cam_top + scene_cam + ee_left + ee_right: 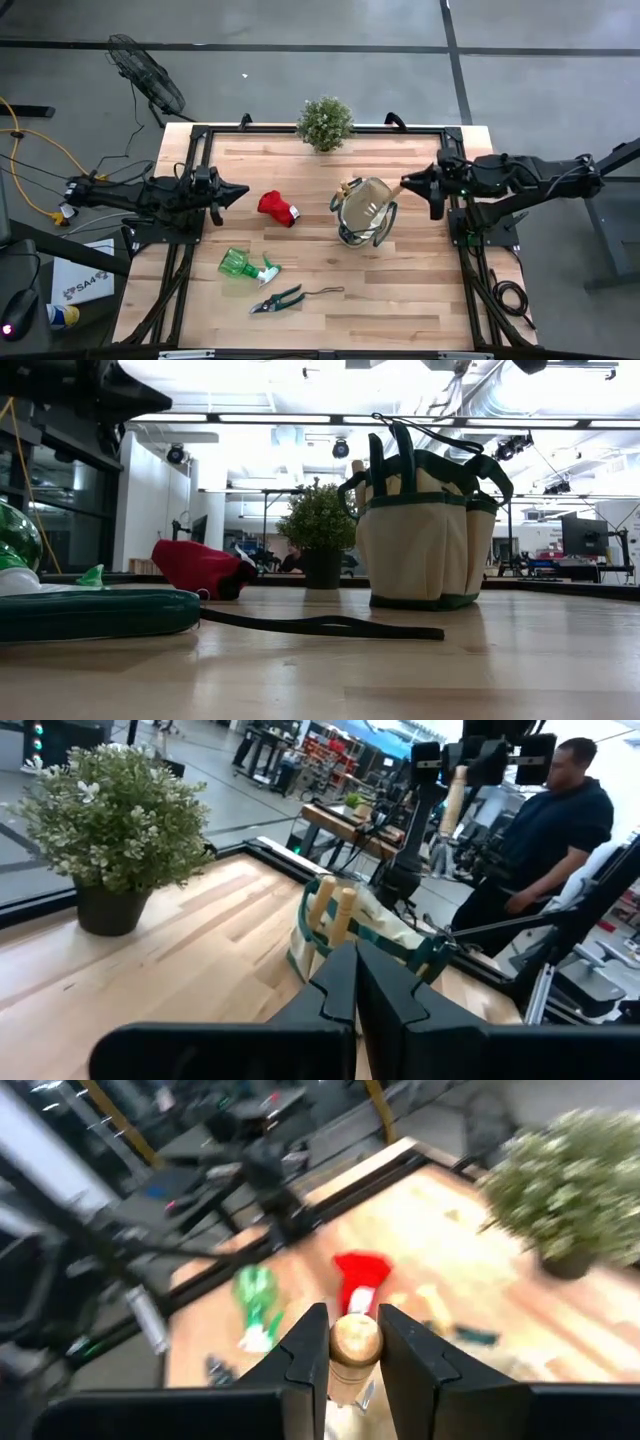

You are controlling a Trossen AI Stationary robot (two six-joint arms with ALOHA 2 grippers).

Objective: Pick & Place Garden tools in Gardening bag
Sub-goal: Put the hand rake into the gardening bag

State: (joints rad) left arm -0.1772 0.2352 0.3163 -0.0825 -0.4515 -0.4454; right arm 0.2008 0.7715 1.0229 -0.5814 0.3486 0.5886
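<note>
Only readable text was "SAA" on a white box (78, 283) on the floor, left of table.

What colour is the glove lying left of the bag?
Red: the glove shows best in the high view, between the left hand and the bag.

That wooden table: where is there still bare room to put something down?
The strip along the near edge of the table, beyond the pruners, is bare, as is the far left corner beside the potted plant. It is crowded mid-table, where the red glove, spray bottle and gardening bag sit.
</note>
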